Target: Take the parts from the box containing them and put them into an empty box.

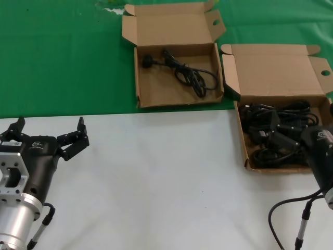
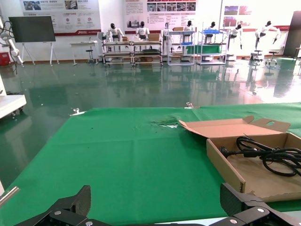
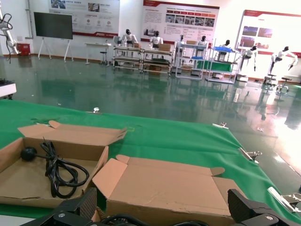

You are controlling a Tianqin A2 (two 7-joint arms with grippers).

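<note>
While the right gripper [image 1: 318, 136] hangs over the front right part of the full box [image 1: 244, 143], at about four o'clock in the head view, its fingers stand spread wide in the right wrist view and grasp nothing. That box holds a tangled heap of cords [image 1: 278, 134] with chunky plugs. The other box [image 1: 139, 78], at about twelve o'clock and just beside the first, already holds one cord [image 1: 190, 73], laid loose across its floor with the plug at the far left corner.

The left gripper [image 1: 49, 136] hovers at about eight o'clock over the white table [image 1: 156, 182], well apart from both boxes, fingers released and idle.

Judgement: the step in hand is the next pick from the heap. The cords overlap, so a grasp on a loose loop may drag a neighbour out. A plug body or a tight part of one bundle looks the safer target. The descent should stay clear of the cardboard wall and the raised lid [image 1: 276, 70] behind. The lift should go straight up until the cord hangs free, then travel toward eleven o'clock. Release should come low inside the other box, beside the cord already there.
</note>
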